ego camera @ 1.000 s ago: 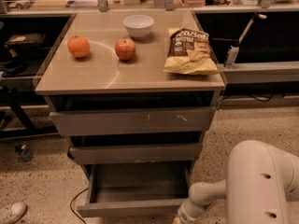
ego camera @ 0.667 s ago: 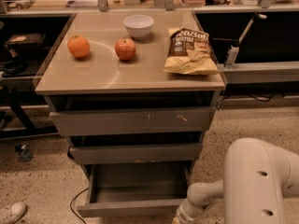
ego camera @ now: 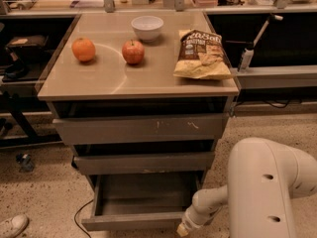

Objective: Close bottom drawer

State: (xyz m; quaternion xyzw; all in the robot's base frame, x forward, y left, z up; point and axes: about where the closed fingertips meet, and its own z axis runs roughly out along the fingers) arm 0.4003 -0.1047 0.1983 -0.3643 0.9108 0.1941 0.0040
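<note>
- The tool (ego camera: 184, 228) sits low at the bench's (ego camera: 101, 78) front right foot, at the very bottom of the view — whether it is spread or pressed together I cannot tell, as only a pale, yellowish tip shows.
- It is just beside the right end of the bottom drawer (ego camera: 132, 221); contact with the drawer front cannot be made out.
- The white arm (ego camera: 267, 187) runs back from the tool to a bulky rounded housing to the right of the bench.
- The bottom drawer is the lowest of the three under the bench top and is pulled well out, its shallow tray open to view and its plain flat front nearest the camera.
- The middle drawer (ego camera: 143, 161) above it stands out only a little, with a dark gap over its front.
- The top drawer (ego camera: 141, 129), directly beneath the bench top, is also slightly out and carries white scratch marks right of centre.
- On the bench top: an orange (ego camera: 83, 49) at the left, an apple (ego camera: 133, 52) near the middle, a white bowl (ego camera: 147, 27) toward the back edge behind the apple, and a chip bag (ego camera: 202, 56) lying flat at the right.
- On the speckled floor (ego camera: 39, 187) left of the bench lies a dark cable (ego camera: 79, 217) — and further left, a white shoe (ego camera: 12, 226).
</note>
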